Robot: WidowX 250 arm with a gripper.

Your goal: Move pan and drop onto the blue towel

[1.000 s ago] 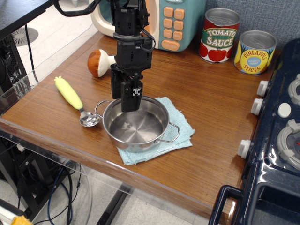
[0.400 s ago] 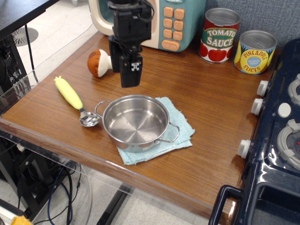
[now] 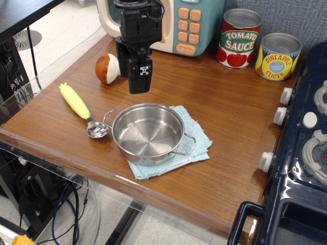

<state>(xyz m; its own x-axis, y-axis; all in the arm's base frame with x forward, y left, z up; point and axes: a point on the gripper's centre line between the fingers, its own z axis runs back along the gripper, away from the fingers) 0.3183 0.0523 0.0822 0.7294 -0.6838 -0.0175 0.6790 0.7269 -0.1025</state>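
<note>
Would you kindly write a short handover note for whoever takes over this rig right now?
Claw: holds nothing, hanging above the table behind the pan; it is open.
Pan: upright and empty, resting on the blue towel, whose edges show at its right and front.
Spoon: lies just left of the pan.
Done: pan dropped onto the towel.
Left: nothing evident beyond parking the arm.

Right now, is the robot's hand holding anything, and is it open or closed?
Hand: holding nothing, raised above the pan; open.
</note>
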